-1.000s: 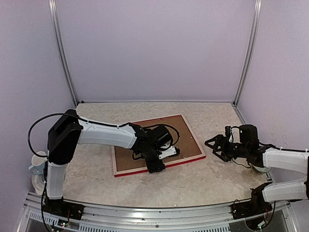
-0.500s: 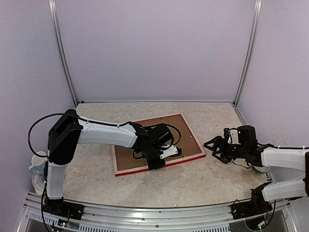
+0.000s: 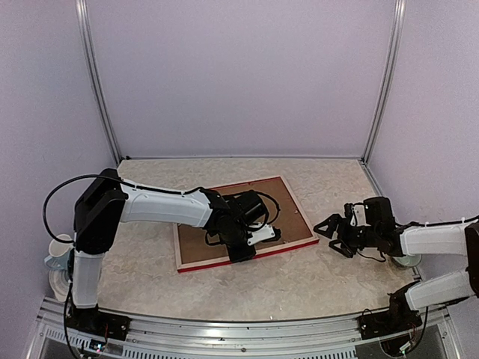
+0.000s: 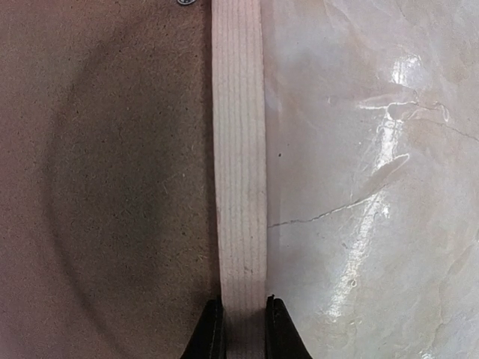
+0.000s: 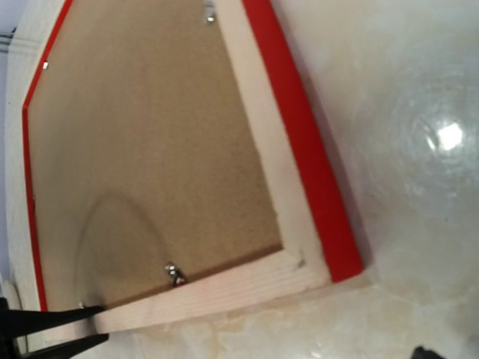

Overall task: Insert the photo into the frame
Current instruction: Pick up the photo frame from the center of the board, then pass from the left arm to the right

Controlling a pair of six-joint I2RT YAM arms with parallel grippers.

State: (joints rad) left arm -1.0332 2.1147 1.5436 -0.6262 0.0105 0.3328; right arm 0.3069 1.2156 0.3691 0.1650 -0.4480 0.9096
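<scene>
Frame point(image 3: 299, 210) face-down mid-tabletop point(image 3: 135, 262), backing board point(image 3: 206, 243) in, photo unseen, prob. late stage; L gripper point(image 4: 244, 301) clenched on its near bar, R gripper point(image 3: 328, 238) spread wide, empty.

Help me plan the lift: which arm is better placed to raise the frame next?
Left. The left tool is shut on the frame, one finger on either side of its pale near bar. The right tool hangs open beside the frame's right corner, apart from it.

I see a lab robot cell: lilac panels point(image 3: 239, 75) and aluminium posts point(image 3: 95, 82) box in a marble-patterned worktop point(image 3: 299, 280). The left arm point(image 3: 161, 206) and right arm point(image 3: 438, 239) are bolted to a metal rail point(image 3: 224, 329) along its near edge.
</scene>
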